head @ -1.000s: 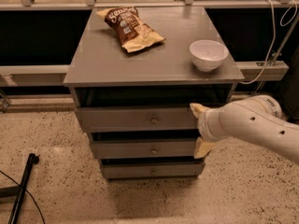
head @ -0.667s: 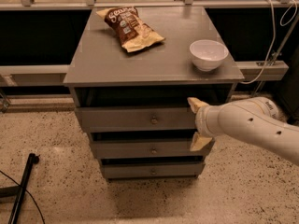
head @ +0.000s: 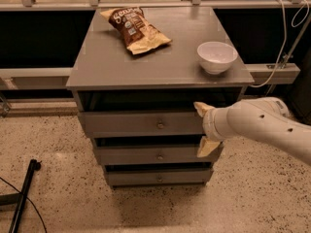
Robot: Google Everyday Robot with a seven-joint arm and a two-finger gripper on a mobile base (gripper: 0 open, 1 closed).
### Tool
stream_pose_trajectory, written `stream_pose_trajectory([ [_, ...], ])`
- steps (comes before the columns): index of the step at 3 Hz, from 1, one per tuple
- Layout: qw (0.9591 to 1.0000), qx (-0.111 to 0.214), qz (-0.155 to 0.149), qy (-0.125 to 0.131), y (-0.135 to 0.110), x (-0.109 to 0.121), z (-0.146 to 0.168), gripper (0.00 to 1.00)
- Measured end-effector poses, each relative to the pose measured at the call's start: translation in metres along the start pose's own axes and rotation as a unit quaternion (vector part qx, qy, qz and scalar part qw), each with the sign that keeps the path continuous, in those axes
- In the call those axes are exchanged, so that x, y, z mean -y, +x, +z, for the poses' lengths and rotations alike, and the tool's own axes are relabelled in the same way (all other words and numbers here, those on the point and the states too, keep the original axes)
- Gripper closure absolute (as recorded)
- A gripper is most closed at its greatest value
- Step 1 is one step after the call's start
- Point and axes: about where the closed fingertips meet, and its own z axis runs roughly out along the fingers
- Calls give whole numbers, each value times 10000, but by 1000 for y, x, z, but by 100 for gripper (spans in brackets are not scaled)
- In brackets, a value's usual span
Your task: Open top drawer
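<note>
Surface [head: 121,64]: flat grey cabinet top.
Chip bag [head: 136,29]: lying flat at the back, left of centre.
Bowl [head: 217,56]: white, upright, near the right edge.
Gripper [head: 204,128]: below the surface, by the top drawer's [head: 126,123] right end, jaws spread.

Grey drawers: three, top drawer [head: 131,123] plus two narrower below. Knobs [head: 160,124]: three. Chip bag [head: 137,29]: one. White bowl [head: 216,56]: one. Gripper [head: 203,128]: one, centre right of frame, fingers [head: 200,108] two, apart.

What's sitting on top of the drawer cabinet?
A chip bag and a white bowl. Inside the top drawer nothing can be seen; the gripper, fingers open, is at its right end.
</note>
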Motion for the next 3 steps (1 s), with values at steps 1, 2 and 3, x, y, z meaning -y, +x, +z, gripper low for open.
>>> stream_pose_trajectory([
  [1, 9985, 254, -109, -483, -5, 4, 12, 0],
  [2, 9961, 417, -255, -729, -10, 13, 21, 0],
  [3, 9950, 470, -352, -804, -15, 20, 31, 0],
])
